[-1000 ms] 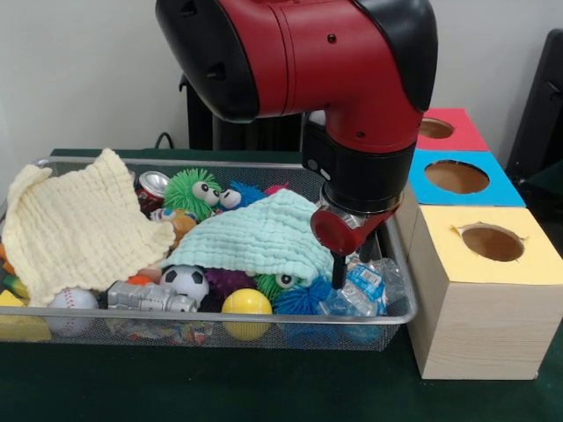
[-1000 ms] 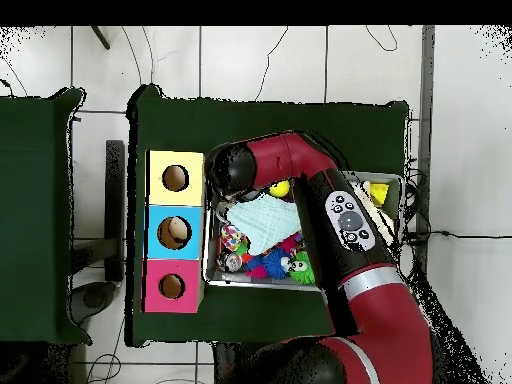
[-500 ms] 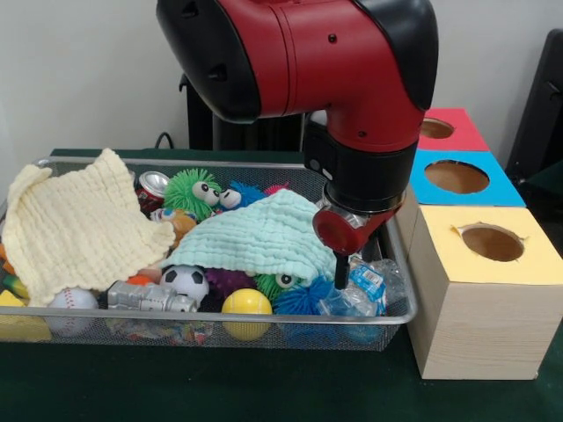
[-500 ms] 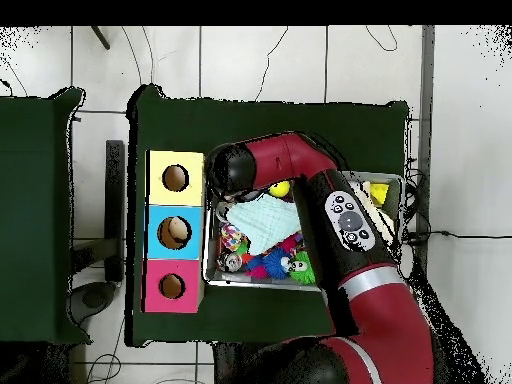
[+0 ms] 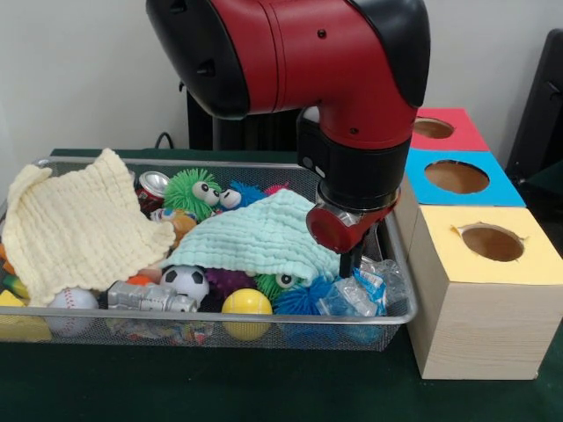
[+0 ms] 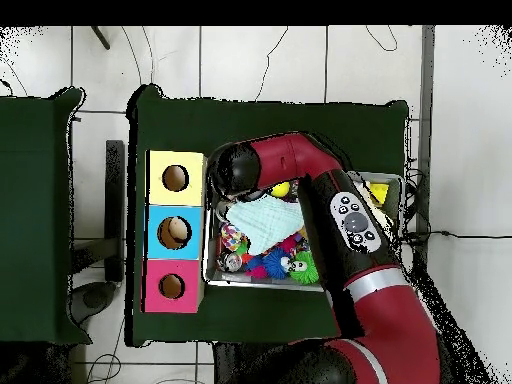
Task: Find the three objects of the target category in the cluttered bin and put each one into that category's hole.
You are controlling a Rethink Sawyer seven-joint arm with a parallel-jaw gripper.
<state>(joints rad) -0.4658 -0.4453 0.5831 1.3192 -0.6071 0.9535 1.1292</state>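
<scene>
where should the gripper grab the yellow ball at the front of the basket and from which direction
Take the yellow ball across its widest part, coming straight down from above. It is round, so any pair of opposite sides would likely serve. The basket's front rim runs just before it, and the soccer ball and blue spiky toy flank it, so a sideways approach looks blocked.

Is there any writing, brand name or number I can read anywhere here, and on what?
Nothing here can be read.
Crushed plastic bottle: a blue label with print, too blurred to read.
Red can: markings too small to make out.
Arm's control pad: buttons, no legible signs.
Red box, blue box, yellow box: plain coloured tops, no text.
</scene>
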